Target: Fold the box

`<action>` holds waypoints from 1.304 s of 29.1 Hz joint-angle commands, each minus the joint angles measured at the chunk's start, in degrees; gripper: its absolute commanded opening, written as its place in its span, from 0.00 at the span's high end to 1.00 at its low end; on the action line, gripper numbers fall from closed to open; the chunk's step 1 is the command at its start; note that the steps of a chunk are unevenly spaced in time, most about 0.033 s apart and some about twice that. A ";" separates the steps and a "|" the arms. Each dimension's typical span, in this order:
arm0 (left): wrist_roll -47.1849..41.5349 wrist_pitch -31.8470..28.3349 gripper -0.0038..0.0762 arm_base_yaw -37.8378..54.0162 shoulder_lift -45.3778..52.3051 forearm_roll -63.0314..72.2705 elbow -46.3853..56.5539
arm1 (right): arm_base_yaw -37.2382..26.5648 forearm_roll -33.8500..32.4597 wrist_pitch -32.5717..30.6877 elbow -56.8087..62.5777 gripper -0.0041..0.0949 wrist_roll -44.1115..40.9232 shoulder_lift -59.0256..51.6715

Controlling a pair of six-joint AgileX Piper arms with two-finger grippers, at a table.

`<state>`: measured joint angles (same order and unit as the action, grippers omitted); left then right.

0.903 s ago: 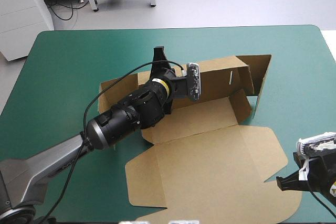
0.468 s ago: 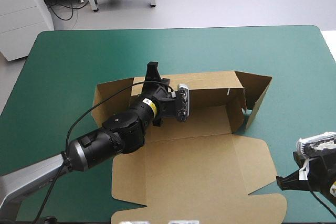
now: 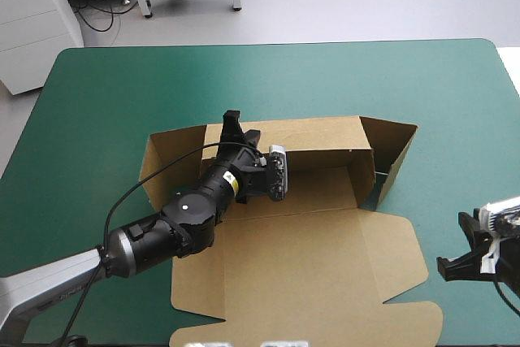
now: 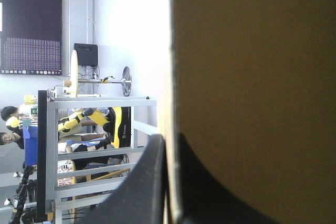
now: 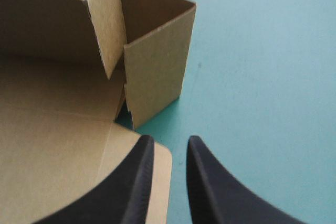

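**Light board, pinched at the far wall**

The teal-green cover fills most of the high view. On it lies the box, a cut sheet of brown board, at the centre and lower right of that frame. Its lid lies flat toward the bottom edge, its far wall stands raised across the middle, and its right side wall stands splayed outward, right of centre.

The left gripper is clamped on the far wall's top edge, left of centre. In its wrist view the sheet's edge runs up between the two black fingers. The right gripper hangs at the lower right, just beside the lid's corner. Its fingers are parted by a narrow gap and grasp nothing.

The board looks light, stiff across each panel and loose at its creases, so raised walls will probably spring back until tucked. A thin wall edge near a crease suits a pinch best, since a mid-panel may bow. Being light, the whole sheet may slide on the cover if pushed.
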<state>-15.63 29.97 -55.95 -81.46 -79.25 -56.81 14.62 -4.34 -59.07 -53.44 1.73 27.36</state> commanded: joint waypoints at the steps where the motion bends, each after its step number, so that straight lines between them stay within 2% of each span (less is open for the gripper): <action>1: -4.27 -0.02 0.99 -0.35 1.77 -1.81 -0.69 | -0.20 -1.19 6.45 -5.36 0.56 0.12 1.76; 5: -4.80 -0.13 0.99 -0.35 1.77 -2.30 -0.69 | -0.20 -1.33 8.06 -9.83 0.28 -1.24 3.44; 7: -5.23 -0.26 0.99 -0.35 1.77 -2.74 -0.69 | -0.20 -1.33 8.00 -12.11 0.19 -2.40 4.77; 13: -5.23 0.43 0.99 -0.35 1.77 -2.87 -0.69 | -0.20 -1.33 5.31 -20.33 0.19 -2.77 10.86; 21: -6.87 0.18 0.99 -0.35 1.77 -3.02 -0.69 | -0.20 -2.01 1.60 -30.63 0.19 -5.29 24.44; 28: -6.87 0.18 0.99 -0.35 1.77 -2.91 -0.69 | -0.20 -5.22 1.45 -37.55 0.19 -8.08 37.10; 34: -6.87 0.18 0.99 -0.35 1.77 -2.91 -0.69 | -0.71 -5.36 1.37 -42.62 0.19 -8.08 46.41; 38: -6.87 0.18 0.99 -0.35 1.77 -2.91 -0.69 | -6.05 2.34 1.37 -46.97 0.19 -5.02 53.56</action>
<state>-21.24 29.88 -55.95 -81.46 -82.05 -56.32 11.81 -5.80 -60.75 -96.78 -5.74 79.23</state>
